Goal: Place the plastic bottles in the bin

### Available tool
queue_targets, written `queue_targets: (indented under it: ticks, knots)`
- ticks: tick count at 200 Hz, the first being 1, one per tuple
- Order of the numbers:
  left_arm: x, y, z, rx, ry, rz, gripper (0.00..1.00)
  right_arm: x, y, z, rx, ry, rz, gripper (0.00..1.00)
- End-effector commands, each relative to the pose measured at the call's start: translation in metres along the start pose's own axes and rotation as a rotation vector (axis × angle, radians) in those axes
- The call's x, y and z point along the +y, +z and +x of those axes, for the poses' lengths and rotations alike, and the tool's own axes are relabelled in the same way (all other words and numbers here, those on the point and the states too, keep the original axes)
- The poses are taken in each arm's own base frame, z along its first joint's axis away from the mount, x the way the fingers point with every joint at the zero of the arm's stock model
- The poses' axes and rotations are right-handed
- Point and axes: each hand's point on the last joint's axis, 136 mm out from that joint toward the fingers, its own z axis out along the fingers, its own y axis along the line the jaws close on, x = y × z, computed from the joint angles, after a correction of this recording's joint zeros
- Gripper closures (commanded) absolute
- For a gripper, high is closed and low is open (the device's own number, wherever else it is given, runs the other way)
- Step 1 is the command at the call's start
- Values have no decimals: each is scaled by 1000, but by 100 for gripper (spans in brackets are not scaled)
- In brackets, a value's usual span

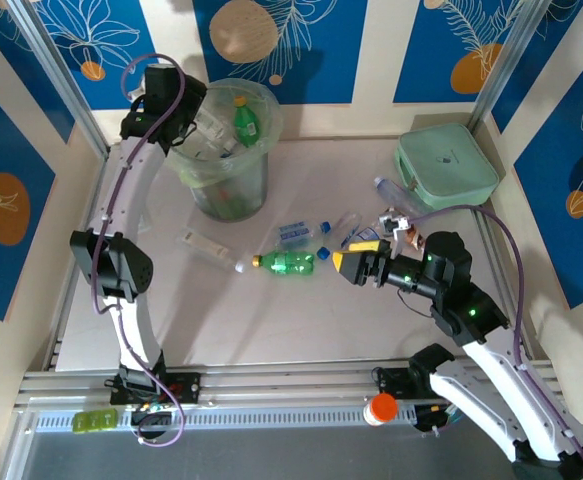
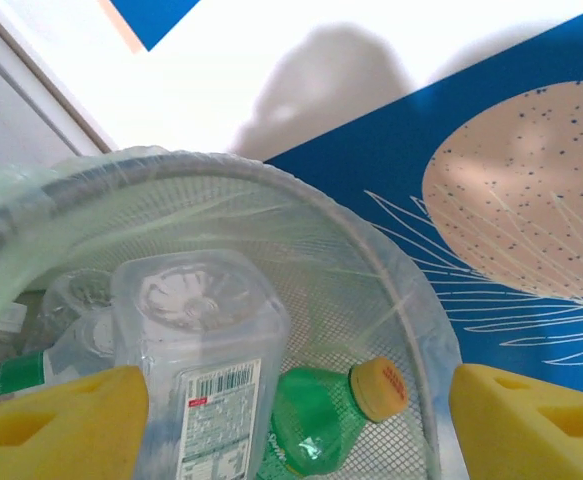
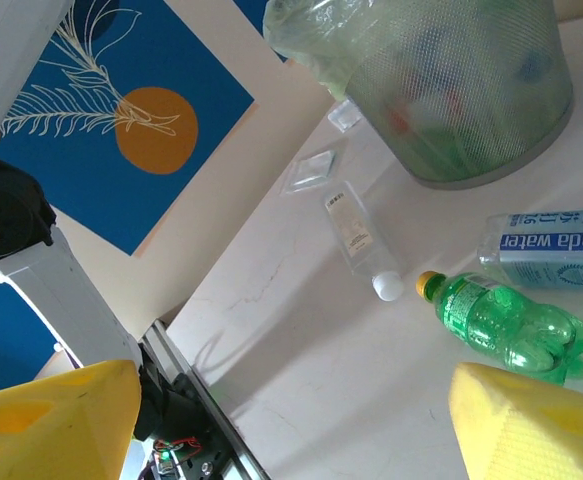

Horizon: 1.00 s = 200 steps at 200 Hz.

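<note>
Looking over the desk, we judge the job to be somewhat past halfway. The bin stands near the far left corner and already holds several bottles. Through its wall we see a jumble of clear and coloured shapes. On top lie a clear square bottle with a barcode label and a yellow-capped green bottle.

The left tool hangs just over the bin's rim with its yellow fingers spread wide. The square bottle sits between them, close to one finger and well apart from the other, so we read this tool as released and gripping nothing.

What remains lies around the middle of the desk:
- a green bottle on its side
- a slim clear bottle with a white cap
- a labelled soda water bottle
- a small cluster of blue-capped bottles nearer the right edge
- one more clear bottle just beside the mint-green case in the far right corner

The right tool hovers right of the desk's middle. Its fingers are wide apart with nothing between them, and it points toward the green bottle on its side. We take that bottle as the likely next pick.

An orange-capped item sits on the rail at the near edge. We cannot tell whether it is a bottle.
</note>
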Motion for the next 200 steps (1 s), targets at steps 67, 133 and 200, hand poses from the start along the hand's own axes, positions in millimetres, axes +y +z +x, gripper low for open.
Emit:
queue_targets:
  ticks: [67,133,200]
  knots:
    - [-29,-19,9,106,173,154,48,0,-6,-7,-26,-15,34,20]
    - [-35,-138,61,71,455,193,43,-44,-14,-14,17,52,343,28]
    - [49,-202,159,252,699,194,34,-141,-11,-23,112,19,777,28]
